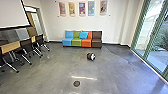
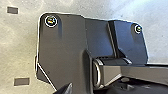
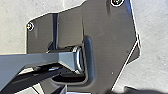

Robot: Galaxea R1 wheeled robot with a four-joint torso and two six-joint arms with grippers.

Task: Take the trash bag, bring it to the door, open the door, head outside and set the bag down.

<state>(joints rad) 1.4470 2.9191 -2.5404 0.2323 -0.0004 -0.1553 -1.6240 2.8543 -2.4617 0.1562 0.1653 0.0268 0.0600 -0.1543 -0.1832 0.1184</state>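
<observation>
Both wrists facing down — dark plate (image 2: 65, 50), floor (image 2: 20, 50)

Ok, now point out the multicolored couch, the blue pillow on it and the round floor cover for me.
Couch (image 1: 96, 41): head view, on its brown end seat.
Blue pillow (image 1: 83, 35): head view, middle of its face.
Floor cover (image 1: 76, 83): head view, its center.
</observation>
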